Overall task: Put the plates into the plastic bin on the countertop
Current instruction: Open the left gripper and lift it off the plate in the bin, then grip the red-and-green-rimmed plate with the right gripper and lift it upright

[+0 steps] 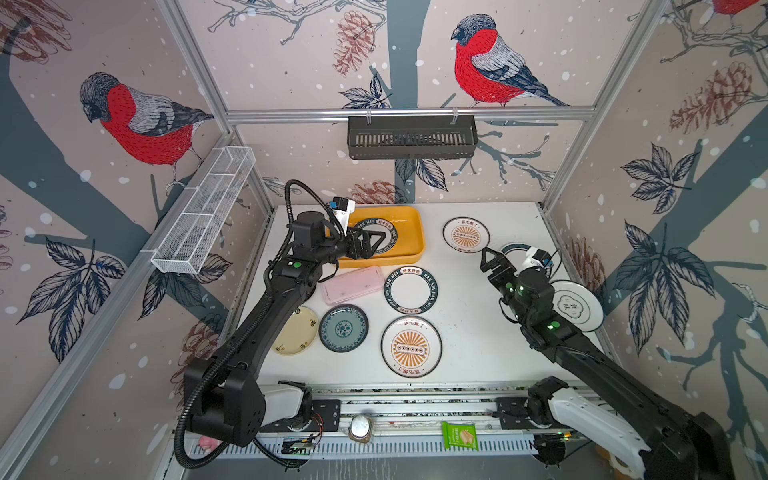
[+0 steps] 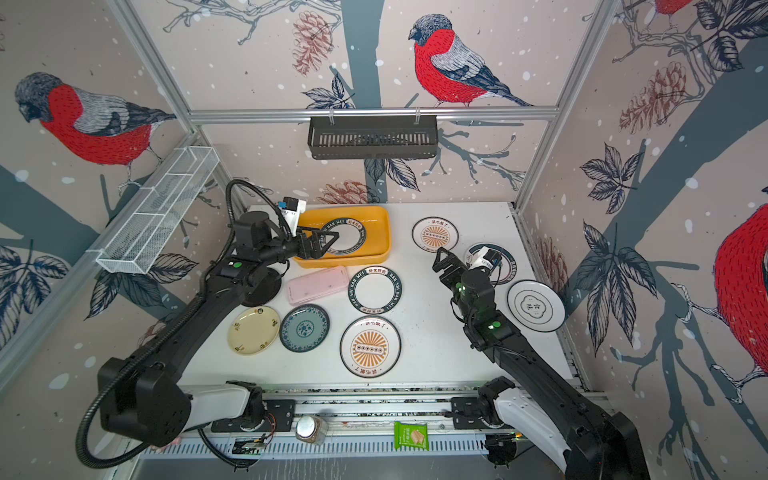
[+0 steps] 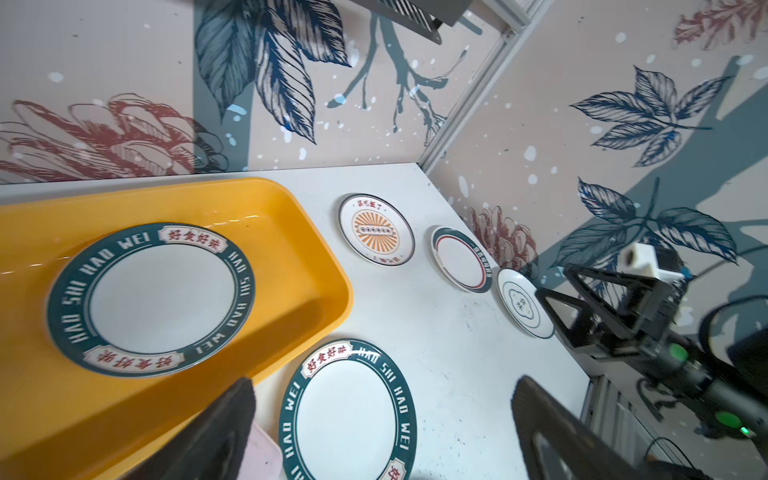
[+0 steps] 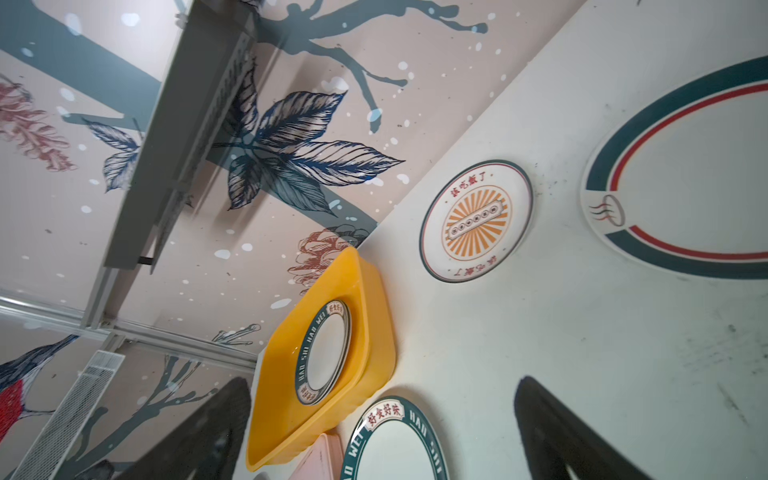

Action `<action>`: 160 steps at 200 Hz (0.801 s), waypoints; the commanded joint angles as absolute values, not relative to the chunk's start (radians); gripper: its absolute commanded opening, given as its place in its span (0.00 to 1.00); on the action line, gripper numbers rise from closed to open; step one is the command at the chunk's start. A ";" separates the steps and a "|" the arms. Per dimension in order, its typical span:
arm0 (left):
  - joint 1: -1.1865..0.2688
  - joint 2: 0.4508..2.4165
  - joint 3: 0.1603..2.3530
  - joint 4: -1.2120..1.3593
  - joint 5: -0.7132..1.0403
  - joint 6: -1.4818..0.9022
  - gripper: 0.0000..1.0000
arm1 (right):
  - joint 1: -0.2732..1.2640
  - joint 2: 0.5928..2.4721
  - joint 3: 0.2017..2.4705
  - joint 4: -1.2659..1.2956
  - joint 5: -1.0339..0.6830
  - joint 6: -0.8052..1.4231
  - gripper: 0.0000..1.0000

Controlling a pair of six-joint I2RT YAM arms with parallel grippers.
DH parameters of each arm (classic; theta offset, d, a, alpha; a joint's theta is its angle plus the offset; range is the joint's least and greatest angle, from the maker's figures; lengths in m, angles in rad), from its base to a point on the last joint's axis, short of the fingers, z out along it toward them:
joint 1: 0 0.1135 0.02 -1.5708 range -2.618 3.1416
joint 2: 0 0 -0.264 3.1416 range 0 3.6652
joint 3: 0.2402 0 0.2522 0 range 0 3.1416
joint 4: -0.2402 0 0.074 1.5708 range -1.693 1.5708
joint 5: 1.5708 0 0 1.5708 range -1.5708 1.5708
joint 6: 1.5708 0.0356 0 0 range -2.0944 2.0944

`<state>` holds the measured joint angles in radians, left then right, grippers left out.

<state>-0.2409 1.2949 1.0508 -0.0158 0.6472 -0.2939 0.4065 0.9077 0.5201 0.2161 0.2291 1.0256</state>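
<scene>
The yellow plastic bin [image 1: 410,226] stands at the back left of the countertop [image 1: 461,303] and holds one green-rimmed plate [image 3: 149,297]. My left gripper [image 1: 379,243] hovers open over the bin's near side, nothing between its fingers [image 3: 224,428]. A second green-rimmed plate [image 1: 410,289] lies in front of the bin. Around it lie a large sunburst plate [image 1: 411,347], a small sunburst plate [image 1: 466,235], a teal plate [image 1: 343,328] and a cream plate [image 1: 297,332]. My right gripper [image 1: 487,259] hangs open and empty beside a striped-rim plate [image 4: 685,183] and a cloud-emblem plate [image 1: 577,305].
A pink rectangular box [image 1: 352,285] lies between the bin and the teal plate. In a top view a black plate [image 2: 262,286] shows under my left arm. A black slotted rack [image 1: 411,139] hangs on the back wall, a white mesh basket [image 1: 203,212] on the left wall.
</scene>
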 commanded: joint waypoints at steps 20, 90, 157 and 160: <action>-0.346 1.337 1.002 0.173 0.819 -0.391 0.96 | 0.264 0.926 0.499 0.174 0.121 1.108 1.00; -0.554 1.332 1.020 0.038 0.674 -0.258 0.96 | -0.010 0.980 0.432 0.183 -0.016 1.171 1.00; -0.751 1.378 1.071 -0.113 0.511 -0.135 0.96 | -0.125 1.183 0.472 0.279 -0.096 1.196 0.99; -0.753 1.378 1.071 -0.113 0.510 -0.135 0.96 | -0.128 1.190 0.474 0.287 -0.102 1.197 0.99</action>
